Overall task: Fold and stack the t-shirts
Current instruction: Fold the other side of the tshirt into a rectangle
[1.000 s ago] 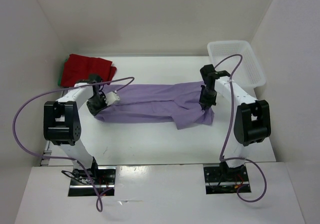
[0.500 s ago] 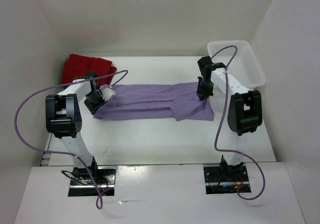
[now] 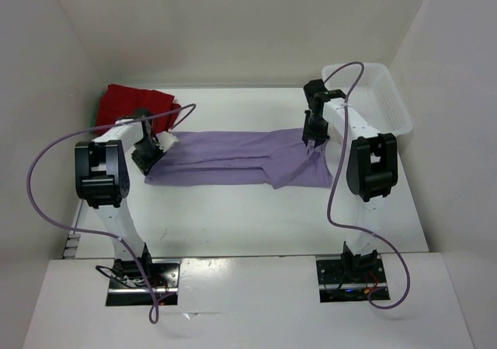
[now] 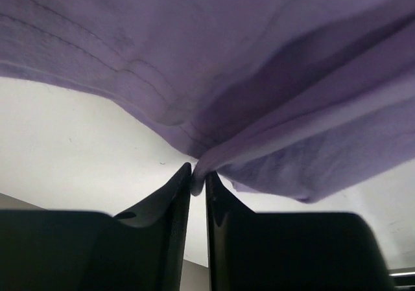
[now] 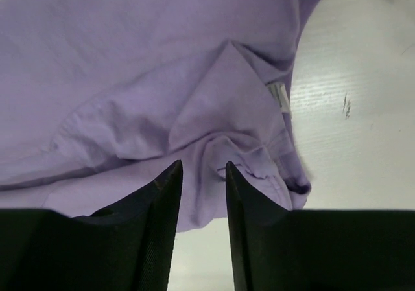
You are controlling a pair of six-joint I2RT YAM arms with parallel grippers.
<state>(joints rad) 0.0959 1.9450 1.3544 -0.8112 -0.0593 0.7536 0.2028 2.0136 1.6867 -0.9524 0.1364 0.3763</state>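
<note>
End effectors [image 3: 314,140] at lavender t-shirt's [image 3: 233,158] ends.

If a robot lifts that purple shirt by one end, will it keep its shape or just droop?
It would probably droop: the lavender t-shirt lies in soft creases and overlapping folds on the table. It likely bunches easily too, since cloth gathers into a pinch between the left gripper fingers. It looks thin, so probably light.

A white lattice basket [image 3: 377,92] sits at the far right corner of the white bench [image 3: 233,217]; white walls [image 3: 233,30] enclose it.
</note>
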